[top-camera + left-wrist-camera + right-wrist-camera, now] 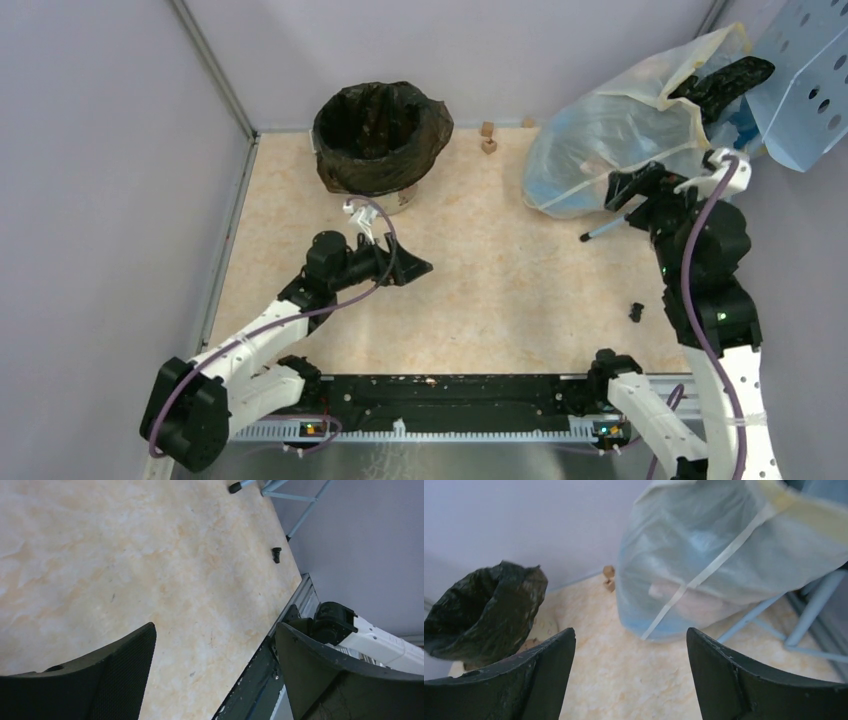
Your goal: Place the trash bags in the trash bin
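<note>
Where the tan table (pixel 500 290) meets the back wall, a black trash bag (pixel 380 130) lies draped in and over the mouth of the small round trash bin (pixel 408 200), hiding nearly all of the bin's pale body. The bag's wrinkled, glossy film stands open at the top. A second crumpled black bag (pixel 722 82) pokes out of the mouth of a large see-through whitish sack (pixel 600 135) at the far right, just beside a light-blue panel with holes (pixel 812 75). The left pincer (pixel 412 268) hangs over bare table in front of the bin, apart from it, with its jaws spread wide and nothing between them. The right pincer (pixel 622 186) sits near the lower edge of the sack, its jaws also wide apart and empty; its wrist camera looks past them at the bin on the left and the sack on the right. Three small wooden blocks (pixel 488 137) rest by the back wall between bin and sack. A small black piece (pixel 636 311) lies on the table near the right arm.
</note>
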